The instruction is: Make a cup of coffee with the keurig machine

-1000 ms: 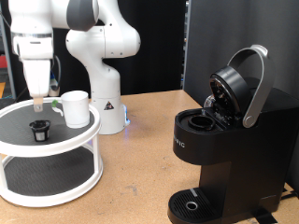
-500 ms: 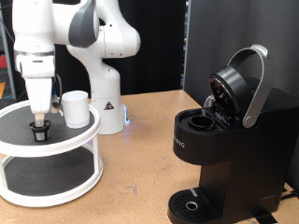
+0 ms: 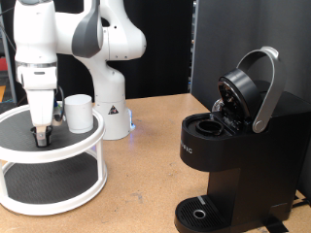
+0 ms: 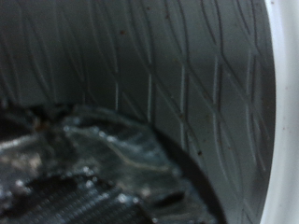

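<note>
My gripper [image 3: 41, 134] has come straight down onto the top shelf of a round white two-tier stand [image 3: 68, 153] at the exterior view's left. Its fingertips sit where a small dark coffee pod lies, and they partly hide the pod in that view. The wrist view shows the pod's crinkled foil top [image 4: 103, 159] very close, on dark mesh matting. The white mug [image 3: 78, 112] stands on the same shelf just to the exterior view's right of the gripper. The black keurig machine [image 3: 233, 146] stands at the right with its lid [image 3: 248, 87] raised and its pod chamber open.
The white arm base [image 3: 107, 92] stands behind the stand. The stand's white rim [image 4: 280, 112] runs close beside the pod. The machine's round drip tray [image 3: 199, 212] holds nothing. Bare wooden table lies between the stand and the machine.
My gripper has dropped from above the shelf down onto the pod, which showed beside it a second ago and is now partly covered by the fingers.
</note>
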Motion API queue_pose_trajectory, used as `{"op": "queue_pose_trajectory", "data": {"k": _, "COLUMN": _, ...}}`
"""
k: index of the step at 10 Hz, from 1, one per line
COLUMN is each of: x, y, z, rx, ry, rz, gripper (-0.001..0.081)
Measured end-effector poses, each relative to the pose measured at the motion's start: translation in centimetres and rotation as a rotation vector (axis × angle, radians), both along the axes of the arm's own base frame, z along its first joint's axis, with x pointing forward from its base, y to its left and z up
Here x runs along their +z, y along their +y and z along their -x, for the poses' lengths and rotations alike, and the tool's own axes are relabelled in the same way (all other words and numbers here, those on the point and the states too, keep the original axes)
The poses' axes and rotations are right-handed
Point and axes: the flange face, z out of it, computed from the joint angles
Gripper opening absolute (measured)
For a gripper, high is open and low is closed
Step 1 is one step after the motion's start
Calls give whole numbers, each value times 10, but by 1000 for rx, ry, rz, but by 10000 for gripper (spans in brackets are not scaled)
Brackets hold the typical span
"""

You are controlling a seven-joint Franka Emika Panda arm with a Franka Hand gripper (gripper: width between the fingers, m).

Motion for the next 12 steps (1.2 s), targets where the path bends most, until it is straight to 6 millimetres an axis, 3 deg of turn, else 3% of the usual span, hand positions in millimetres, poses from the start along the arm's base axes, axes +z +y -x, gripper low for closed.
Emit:
{"op": "queue_pose_trajectory", "data": {"k": 6, "x": -7, "y": -4, "z": 2, "rx": -10, "ry": 6, "rz": -5, "gripper": 781}}
{"op": "queue_pose_trajectory", "data": {"k": 8, "x": -7, "y": -5, "z": 3, "rx": -14, "ry": 5, "rz": -7, "gripper": 464}}
{"op": "queue_pose_trajectory", "data": {"k": 12, "x": -3, "y": -6, "z": 3, "rx": -22, "ry": 7, "rz": -34, "gripper": 464}}
